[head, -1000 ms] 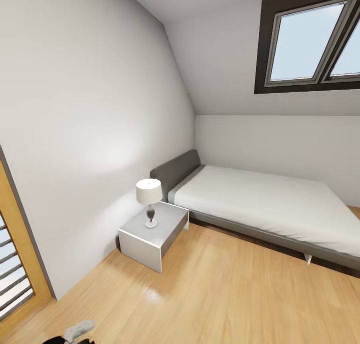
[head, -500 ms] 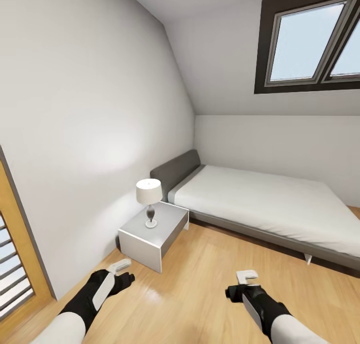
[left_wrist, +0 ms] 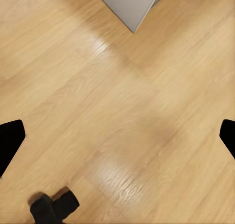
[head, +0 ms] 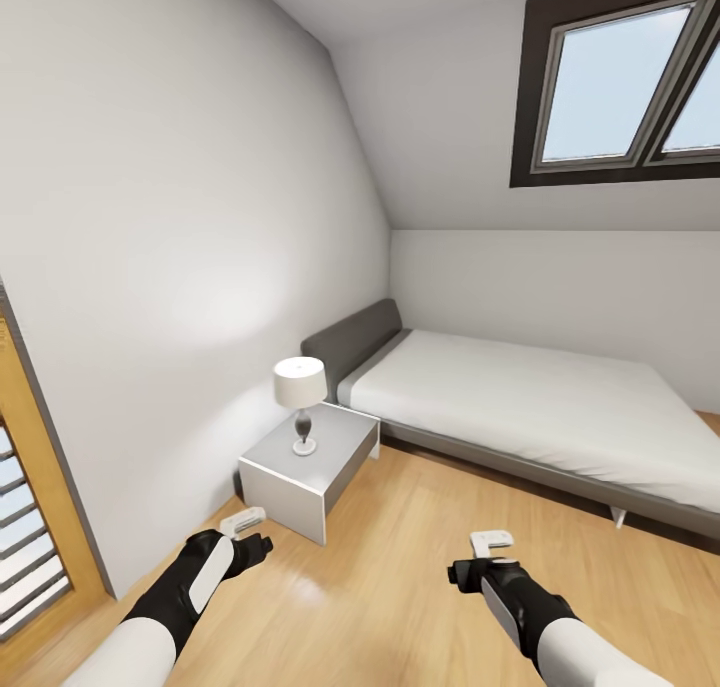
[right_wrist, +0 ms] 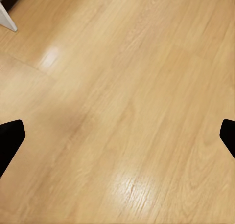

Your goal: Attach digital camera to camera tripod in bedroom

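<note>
Jaws of both grippers stood apart with nothing between them, as the wrist views showed: each had dark finger tips at opposite edges, with bare floor spanning the gap.

Head view. Both arms reached forward and slightly inward, low over the light wood floor (head: 400,587). The left gripper (head: 243,519), white at its tip, extended from a black forearm toward the near corner of the white bedside cabinet (head: 300,472). The right gripper (head: 491,541) hung over open floor, well apart from the left. The bedroom (head: 200,217) had white walls, a sloped ceiling and a dark-framed skylight (head: 620,77). A bed (head: 530,407) with a grey headboard (head: 350,342) lay along the far wall, its long axis running from the headboard toward the view's right. A table lamp (head: 299,387) with a white shade stood upright on the cabinet, just beside the headboard. A wood-framed door with slats (head: 30,527) occupied the left edge.

Left wrist view. One finger (left_wrist: 10,141) appeared at each side edge. A corner of the cabinet (left_wrist: 129,6) pointed into the floor area, and a small black part (left_wrist: 51,207) of uncertain identity lay near one edge.

Right wrist view. One finger (right_wrist: 10,143) appeared at each side edge above plain floor planks (right_wrist: 127,101).
</note>
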{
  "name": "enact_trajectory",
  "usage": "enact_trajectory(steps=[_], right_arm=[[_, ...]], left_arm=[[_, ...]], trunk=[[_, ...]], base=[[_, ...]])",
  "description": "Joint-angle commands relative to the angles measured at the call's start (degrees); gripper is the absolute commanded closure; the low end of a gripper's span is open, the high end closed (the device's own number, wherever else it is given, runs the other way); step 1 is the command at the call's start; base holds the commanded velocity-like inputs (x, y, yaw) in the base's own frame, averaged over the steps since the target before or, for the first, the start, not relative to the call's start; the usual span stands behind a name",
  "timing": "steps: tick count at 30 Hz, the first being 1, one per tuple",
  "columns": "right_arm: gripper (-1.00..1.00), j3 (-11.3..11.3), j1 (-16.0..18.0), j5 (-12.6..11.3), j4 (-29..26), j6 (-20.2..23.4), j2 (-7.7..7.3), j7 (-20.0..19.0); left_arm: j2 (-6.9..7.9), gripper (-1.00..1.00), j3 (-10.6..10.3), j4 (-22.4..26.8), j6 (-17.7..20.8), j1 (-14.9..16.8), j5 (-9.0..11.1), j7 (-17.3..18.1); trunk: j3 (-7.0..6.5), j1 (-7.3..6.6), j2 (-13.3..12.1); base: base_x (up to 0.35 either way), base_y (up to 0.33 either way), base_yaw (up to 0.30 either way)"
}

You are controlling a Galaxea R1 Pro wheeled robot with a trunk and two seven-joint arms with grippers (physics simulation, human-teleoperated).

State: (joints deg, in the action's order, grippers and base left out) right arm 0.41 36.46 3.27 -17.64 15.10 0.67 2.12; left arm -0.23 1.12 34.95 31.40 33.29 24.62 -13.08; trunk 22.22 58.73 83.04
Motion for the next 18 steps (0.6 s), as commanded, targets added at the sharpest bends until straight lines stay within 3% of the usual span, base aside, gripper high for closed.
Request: enact_trajectory(steps=[1, 18], right_arm=[[-1.0, 0.02, 0.02, 0.3, -0.12, 0.39, 0.0, 0.16], [-1.0, 0.03, 0.03, 0.16, -0.11, 0.37, -0.05, 0.16]], left_arm=[[-0.03, -1.0, 0.11, 0.1, 0.23, 0.02, 0.61, -0.41], [0.0, -1.0, 0.03, 0.17, 0.17, 0.02, 0.74, -0.46]], trunk=[[0.07, 0.0, 0.04], [0.07, 0.0, 0.04]], base=[[0.0, 0.126, 0.0], [0.0, 0.022, 0.0]])
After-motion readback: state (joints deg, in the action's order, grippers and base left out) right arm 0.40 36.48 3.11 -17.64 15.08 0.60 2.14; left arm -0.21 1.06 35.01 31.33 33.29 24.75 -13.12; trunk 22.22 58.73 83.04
